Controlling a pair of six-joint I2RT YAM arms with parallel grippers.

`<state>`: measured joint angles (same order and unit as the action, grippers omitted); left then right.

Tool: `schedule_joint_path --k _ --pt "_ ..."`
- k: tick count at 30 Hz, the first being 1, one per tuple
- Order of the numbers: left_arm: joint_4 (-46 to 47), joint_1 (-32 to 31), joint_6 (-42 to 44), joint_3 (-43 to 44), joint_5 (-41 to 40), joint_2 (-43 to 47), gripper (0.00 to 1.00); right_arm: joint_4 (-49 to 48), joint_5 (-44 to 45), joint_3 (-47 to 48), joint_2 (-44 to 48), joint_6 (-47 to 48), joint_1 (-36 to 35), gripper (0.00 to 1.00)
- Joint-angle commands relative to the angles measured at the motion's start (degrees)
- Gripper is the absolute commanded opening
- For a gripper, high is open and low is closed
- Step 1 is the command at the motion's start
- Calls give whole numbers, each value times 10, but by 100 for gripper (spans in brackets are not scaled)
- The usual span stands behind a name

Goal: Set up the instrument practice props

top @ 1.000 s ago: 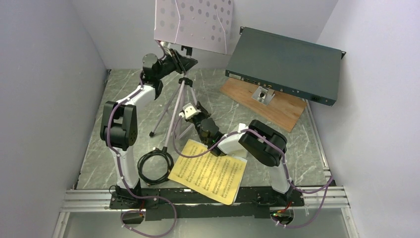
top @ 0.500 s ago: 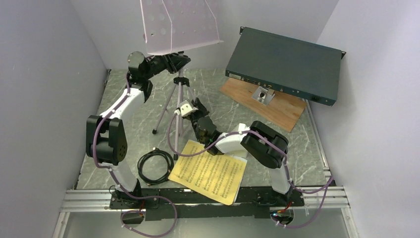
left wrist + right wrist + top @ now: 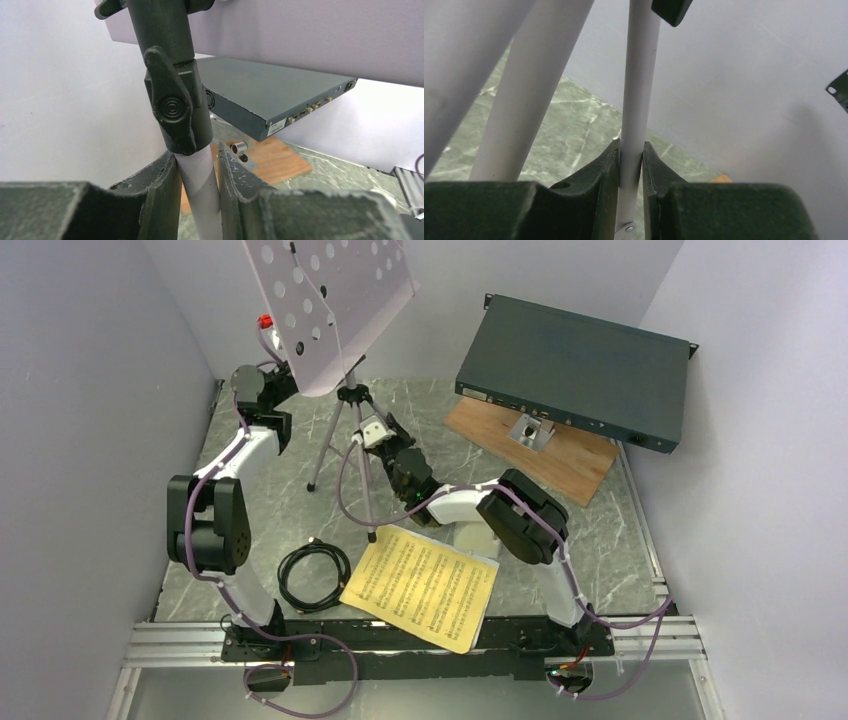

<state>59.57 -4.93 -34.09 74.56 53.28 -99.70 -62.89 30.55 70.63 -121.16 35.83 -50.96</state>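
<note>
Music stand (image 3: 325, 310) on its tripod, panel tilted; left gripper (image 3: 197, 170) clamped on its pole, right gripper (image 3: 630, 155) on a tripod strut. Sheet-music pages (image 3: 420, 585) lie before the stand (unplaced); metronome partly hidden by the right arm.

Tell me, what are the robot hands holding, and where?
Both hold the music stand. The left gripper pinches its pole just under the black knob; the right gripper pinches a thin silver tripod rod.
</note>
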Motion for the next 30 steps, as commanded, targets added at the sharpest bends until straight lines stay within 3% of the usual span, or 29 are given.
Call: schedule_joint_path --k 1,3,4,10,13,18,21,25,30 --pt "124 -6 41 -55 121 29 0 78 9 28 -31 -31 57 0" --pt "120 -6 52 -72 119 28 0 102 -27 8 -17 -54 58 2" --pt "116 -6 58 -79 115 27 0 116 -46 -5 -6 -73 58 8" --pt "80 -6 101 -105 103 36 0 239 -117 -70 85 -165 59 54" --pt "78 -6 111 -124 100 44 0 322 -160 -81 143 -207 58 66" --pt "96 -6 105 -152 89 53 0 454 -206 -86 241 -292 57 97" --pt "107 -7 95 -157 87 54 0 498 -232 -90 289 -329 56 100" --pt "109 -7 91 -159 83 58 0 478 -321 -105 328 -411 55 100" --pt "86 -7 104 -154 79 70 0 318 -385 -136 316 -573 54 99"
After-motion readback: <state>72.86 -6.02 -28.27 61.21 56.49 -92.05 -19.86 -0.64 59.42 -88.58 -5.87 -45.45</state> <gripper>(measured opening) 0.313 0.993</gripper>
